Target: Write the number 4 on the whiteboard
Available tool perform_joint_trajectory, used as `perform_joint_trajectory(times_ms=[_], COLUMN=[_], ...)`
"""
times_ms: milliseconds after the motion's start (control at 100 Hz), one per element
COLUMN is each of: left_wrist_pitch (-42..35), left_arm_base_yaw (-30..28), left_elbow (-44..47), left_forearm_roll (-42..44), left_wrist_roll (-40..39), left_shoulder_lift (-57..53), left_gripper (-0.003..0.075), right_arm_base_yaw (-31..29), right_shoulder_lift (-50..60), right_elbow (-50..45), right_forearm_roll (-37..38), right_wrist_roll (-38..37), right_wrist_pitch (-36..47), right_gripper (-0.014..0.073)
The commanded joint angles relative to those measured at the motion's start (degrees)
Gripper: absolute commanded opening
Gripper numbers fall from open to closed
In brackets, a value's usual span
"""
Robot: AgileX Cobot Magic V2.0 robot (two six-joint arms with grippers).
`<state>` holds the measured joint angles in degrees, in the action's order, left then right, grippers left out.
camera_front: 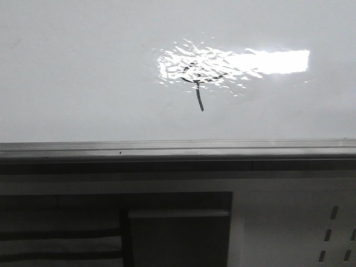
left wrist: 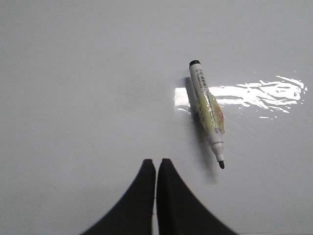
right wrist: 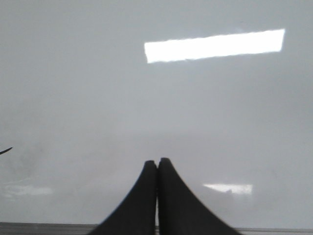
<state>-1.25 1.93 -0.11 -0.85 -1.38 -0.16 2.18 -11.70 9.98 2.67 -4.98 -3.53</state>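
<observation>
While marker (left wrist: 209, 111) lay uncapped on whiteboard (camera_front: 83, 72), beside pinched-together, empty left gripper (left wrist: 156, 169); right gripper (right wrist: 157, 169) likewise closed. Number 4 (camera_front: 197, 80) scrawled; needed firmer, straighter strokes.

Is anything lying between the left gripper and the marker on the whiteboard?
Nothing visible. The marker lies uncapped on the bare whiteboard, just beyond and to one side of the left gripper, whose jaws are shut and empty.

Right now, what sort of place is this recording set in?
Probably an office or lab workstation. A glossy whiteboard lies flat as the work surface, with a black scrawl on it and an uncapped marker resting loose. Dark panelled furniture stands beyond the board's metal rail.
</observation>
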Motion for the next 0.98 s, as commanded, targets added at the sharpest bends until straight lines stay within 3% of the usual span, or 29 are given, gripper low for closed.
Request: perform_joint_trajectory(times_ms=[0, 200, 310, 970], left_wrist_pitch=[-4.8, -4.8, -4.8, -4.8], left_arm_base_yaw=[-0.2, -0.2, -0.2, -0.2], left_elbow=[1.4, 1.4, 1.4, 1.4], left_forearm_roll=[0.0, 0.0, 0.0, 0.0], left_wrist_roll=[-0.5, -0.5, -0.5, -0.5], left_shoulder_lift=[0.5, 0.5, 0.5, 0.4], left_gripper=[-0.0020, -0.0020, -0.0020, -0.0020], right_arm_base_yaw=[-1.6, -1.8, -1.9, -1.9], right_shoulder_lift=[3.4, 9.7, 13.6, 13.4], right_elbow=[-3.6, -11.7, -11.6, -11.6], right_forearm_roll=[0.1, 0.4, 1.4, 1.4], right_wrist_roll=[0.2, 0.2, 0.3, 0.3], right_wrist_pitch=[10.2, 14.2, 9.7, 10.1], right_gripper=[-0.0067, -0.0067, -0.0067, -0.0067])
